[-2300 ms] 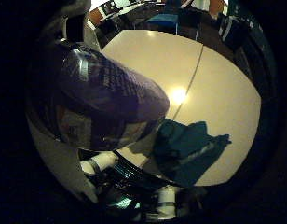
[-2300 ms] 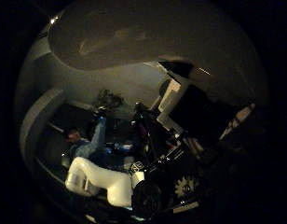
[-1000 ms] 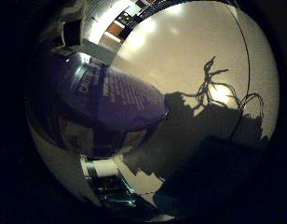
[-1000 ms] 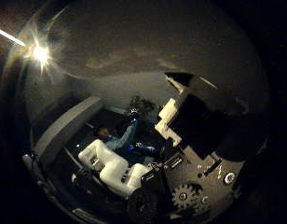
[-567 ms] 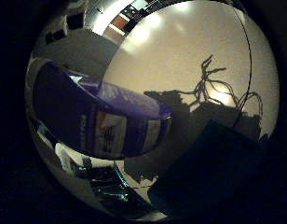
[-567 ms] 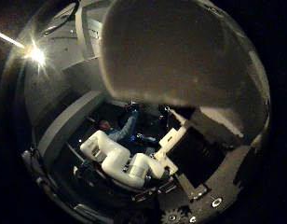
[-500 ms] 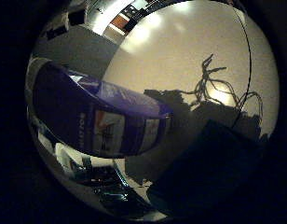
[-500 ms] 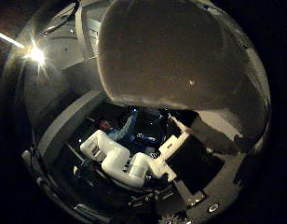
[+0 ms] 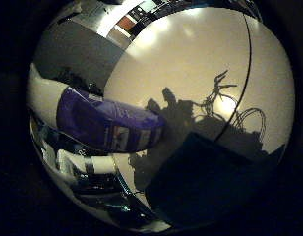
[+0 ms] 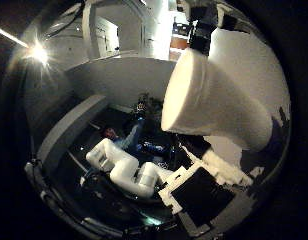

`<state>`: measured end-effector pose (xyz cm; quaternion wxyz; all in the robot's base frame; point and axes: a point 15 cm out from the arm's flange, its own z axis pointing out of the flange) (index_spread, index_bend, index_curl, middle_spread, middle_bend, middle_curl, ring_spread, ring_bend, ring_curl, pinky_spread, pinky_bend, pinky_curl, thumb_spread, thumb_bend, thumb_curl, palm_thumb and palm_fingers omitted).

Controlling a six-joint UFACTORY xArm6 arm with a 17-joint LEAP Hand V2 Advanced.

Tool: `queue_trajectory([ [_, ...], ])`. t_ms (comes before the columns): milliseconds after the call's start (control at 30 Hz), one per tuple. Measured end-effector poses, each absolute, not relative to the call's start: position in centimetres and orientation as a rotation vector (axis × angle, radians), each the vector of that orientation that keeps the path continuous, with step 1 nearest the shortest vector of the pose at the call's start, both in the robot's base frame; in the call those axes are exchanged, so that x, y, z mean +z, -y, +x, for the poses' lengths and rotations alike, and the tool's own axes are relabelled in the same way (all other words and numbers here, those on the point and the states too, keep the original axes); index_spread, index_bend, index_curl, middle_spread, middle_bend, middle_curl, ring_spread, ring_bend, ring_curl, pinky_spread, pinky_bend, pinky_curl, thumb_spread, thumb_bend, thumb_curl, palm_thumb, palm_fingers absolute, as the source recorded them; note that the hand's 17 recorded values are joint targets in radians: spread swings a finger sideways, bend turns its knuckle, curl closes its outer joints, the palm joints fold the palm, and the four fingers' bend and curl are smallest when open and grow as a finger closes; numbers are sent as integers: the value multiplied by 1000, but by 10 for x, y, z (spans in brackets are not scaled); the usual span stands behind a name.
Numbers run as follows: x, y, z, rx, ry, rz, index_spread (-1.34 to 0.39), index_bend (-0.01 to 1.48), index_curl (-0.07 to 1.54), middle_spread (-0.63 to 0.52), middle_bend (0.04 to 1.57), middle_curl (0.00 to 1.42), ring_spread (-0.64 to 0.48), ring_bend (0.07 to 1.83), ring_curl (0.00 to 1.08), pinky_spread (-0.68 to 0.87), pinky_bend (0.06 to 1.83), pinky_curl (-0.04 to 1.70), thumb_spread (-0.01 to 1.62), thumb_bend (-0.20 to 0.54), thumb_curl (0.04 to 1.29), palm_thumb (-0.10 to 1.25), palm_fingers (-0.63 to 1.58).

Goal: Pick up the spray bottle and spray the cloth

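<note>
White-and-black hand [image 10: 194,192]: grip state could not be told. White spray bottle with purple label [image 9: 109,125] lay close against palm. Dark cloth [image 9: 210,182] on pale table [image 9: 191,64] beyond; open tabletop around.

the white plastic spray bottle with a purple printed label [image 9: 109,125] lies sideways close to the palm, above the pale bench [image 9: 191,64]. its smooth white tapering body [image 10: 214,102] ends in a dark part. a dark flat cloth [image 9: 210,182] lies on the bench just beside the bottle's shadow.
</note>
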<state>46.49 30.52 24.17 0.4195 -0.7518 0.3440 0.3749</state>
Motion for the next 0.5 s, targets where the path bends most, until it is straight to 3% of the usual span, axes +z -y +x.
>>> queue_trajectory([
  [500,272,-213,505,777,-993,-1830,-314,165,317,-46,390,389,-54,742,333,247,541,459,930,-27,384,792,203],
])
